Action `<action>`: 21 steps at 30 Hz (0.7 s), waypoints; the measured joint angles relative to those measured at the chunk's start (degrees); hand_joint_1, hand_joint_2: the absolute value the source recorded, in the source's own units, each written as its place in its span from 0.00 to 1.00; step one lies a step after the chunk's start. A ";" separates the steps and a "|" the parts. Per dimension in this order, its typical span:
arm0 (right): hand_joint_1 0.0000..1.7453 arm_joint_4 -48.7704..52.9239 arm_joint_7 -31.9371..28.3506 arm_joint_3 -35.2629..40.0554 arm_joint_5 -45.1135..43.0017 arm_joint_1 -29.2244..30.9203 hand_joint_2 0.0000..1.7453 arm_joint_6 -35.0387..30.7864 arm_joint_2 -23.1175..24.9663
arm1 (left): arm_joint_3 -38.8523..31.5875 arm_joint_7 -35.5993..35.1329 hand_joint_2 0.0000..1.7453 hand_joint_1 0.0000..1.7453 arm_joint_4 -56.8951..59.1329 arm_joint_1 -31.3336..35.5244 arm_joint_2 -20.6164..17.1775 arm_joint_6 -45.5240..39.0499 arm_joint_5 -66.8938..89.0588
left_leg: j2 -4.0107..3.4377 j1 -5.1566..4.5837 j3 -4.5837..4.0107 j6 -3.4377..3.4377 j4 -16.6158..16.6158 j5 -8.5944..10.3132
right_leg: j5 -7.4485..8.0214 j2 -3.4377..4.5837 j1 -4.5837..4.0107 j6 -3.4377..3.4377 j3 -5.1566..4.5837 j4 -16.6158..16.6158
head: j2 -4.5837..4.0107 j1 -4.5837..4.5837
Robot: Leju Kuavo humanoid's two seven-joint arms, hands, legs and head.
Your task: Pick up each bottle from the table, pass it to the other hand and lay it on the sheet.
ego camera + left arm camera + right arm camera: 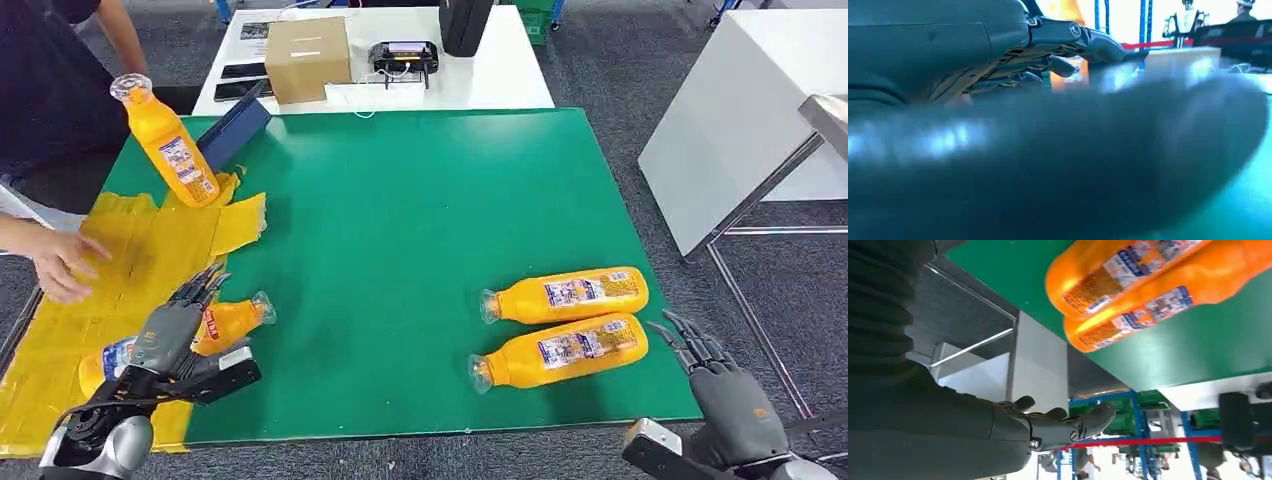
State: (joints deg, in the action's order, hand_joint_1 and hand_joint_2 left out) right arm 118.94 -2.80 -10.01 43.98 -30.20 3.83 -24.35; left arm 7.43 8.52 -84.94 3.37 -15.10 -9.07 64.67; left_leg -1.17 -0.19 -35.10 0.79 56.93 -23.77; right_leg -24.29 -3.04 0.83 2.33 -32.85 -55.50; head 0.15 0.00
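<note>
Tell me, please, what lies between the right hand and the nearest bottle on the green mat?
Nothing: in the head view only bare green mat separates the right hand from the nearest bottle.

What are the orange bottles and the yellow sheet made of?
The orange bottles look like clear, glossy plastic: the necks are see-through, highlights gleam along the sides, and each has a printed label. The yellow sheet looks like thin plastic film or wrapping, creased with ragged edges, though it could be paper.

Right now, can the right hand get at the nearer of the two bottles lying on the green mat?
Probably yes: the right hand is open, just beside the nearer bottle, with nothing between them.
</note>
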 measured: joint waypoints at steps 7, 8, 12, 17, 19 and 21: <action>0.00 -2.73 -0.61 -1.70 4.64 0.03 1.00 4.96 1.05 | -1.51 5.14 0.00 0.00 -5.34 -0.85 4.29 2.98 -15.35 | 0.02 0.00 -0.04 0.00 0.00 0.00 | 0.00 -0.01 0.01 0.00 0.00 0.00 | 0.00 0.00; 0.00 -3.35 -0.61 -1.70 5.60 0.20 1.00 5.09 1.20 | -1.53 5.27 0.00 0.00 -6.32 -0.92 5.00 3.81 -17.25 | 0.02 -0.02 -0.05 0.01 0.00 -0.01 | 0.00 -0.01 0.01 0.00 0.00 0.00 | 0.00 0.02; 0.00 -6.69 0.07 -0.63 9.03 2.17 1.00 5.22 1.44 | -1.57 5.68 0.00 0.00 -9.33 -0.82 6.95 5.03 -20.00 | 0.00 -0.04 -0.03 0.01 0.00 -0.01 | 0.01 0.00 0.03 0.01 -0.01 0.00 | 0.00 0.00; 0.00 -10.76 1.27 2.47 10.95 5.84 1.00 5.05 1.40 | -1.44 6.10 0.00 0.00 -10.38 -0.12 8.20 5.73 -20.89 | 0.01 -0.03 -0.01 0.02 0.00 0.01 | 0.02 0.00 0.01 0.00 0.01 0.00 | 0.00 0.02; 0.00 -12.08 1.66 3.84 11.32 6.91 1.00 4.98 1.29 | -1.38 6.21 0.00 0.00 -10.53 0.03 8.46 5.81 -21.05 | 0.01 -0.02 -0.02 0.02 0.00 0.02 | 0.02 0.00 0.00 0.00 0.01 -0.01 | 0.00 0.02; 0.00 -14.11 2.36 5.61 11.82 9.45 1.00 4.87 1.03 | -1.33 6.25 0.00 0.00 -10.56 0.41 8.65 5.86 -21.37 | -0.13 -0.02 -0.01 0.02 0.00 0.02 | 0.03 0.07 -0.01 -0.01 -0.03 -0.02 | 0.00 0.02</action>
State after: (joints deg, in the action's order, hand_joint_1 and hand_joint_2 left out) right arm 104.83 -0.44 -4.40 55.80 -20.76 8.70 -23.32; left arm 6.10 14.78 -95.49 3.78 -6.45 -3.21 43.30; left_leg -1.29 -0.21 -35.11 0.81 56.94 -23.75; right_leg -24.25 -2.97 0.83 2.32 -32.89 -55.51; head 0.15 0.02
